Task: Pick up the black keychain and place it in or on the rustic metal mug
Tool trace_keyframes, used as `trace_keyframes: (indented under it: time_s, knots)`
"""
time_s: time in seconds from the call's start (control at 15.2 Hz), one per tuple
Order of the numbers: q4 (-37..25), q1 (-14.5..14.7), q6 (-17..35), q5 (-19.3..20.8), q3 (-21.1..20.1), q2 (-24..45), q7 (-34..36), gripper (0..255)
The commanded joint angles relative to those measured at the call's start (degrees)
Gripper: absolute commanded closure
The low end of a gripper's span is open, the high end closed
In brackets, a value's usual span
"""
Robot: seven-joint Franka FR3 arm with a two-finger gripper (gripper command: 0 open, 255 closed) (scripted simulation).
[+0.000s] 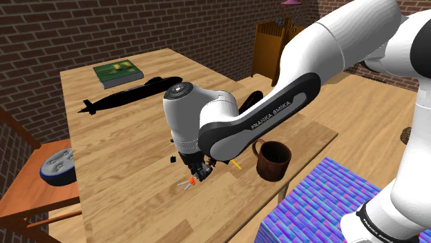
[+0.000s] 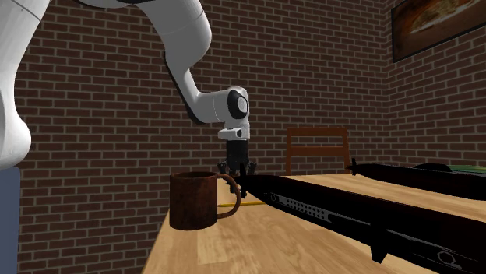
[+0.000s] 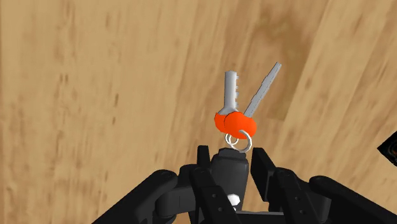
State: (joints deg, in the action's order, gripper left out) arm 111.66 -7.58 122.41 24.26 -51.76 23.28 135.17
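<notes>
The keychain is a black fob (image 3: pixel 229 173) with a ring and two silver keys with orange heads (image 3: pixel 234 121). My gripper (image 3: pixel 230 160) is shut on the fob, and the keys hang past the fingertips over the wooden table. In the shoulder view the gripper (image 1: pixel 198 168) stands low over the table, with the orange key heads (image 1: pixel 190 181) just below it. I cannot tell whether the keys touch the wood. The dark brown mug (image 1: pixel 273 160) stands upright to the shoulder view's right of the gripper. In the second exterior view the mug (image 2: pixel 195 200) stands in front of the gripper (image 2: pixel 241 189).
A long black submarine model (image 1: pixel 128 96) and a green book (image 1: pixel 117 74) lie at the table's far side. A small black piece (image 1: pixel 168 159) and a yellow stick (image 1: pixel 237 165) lie near the gripper. A blue bowl-like thing (image 1: pixel 59 168) rests on a chair beside the table.
</notes>
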Motion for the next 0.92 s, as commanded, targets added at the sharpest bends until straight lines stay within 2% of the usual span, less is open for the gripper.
trace_keyframes:
  time_s: [0.0, 0.86]
  knots:
    - [-0.23, -0.26, -0.53, -0.49, -0.33, -0.47, -0.33, 255]
    - [-4.64, -2.97, -8.17, -6.20, -3.69, -5.88, -4.21, 255]
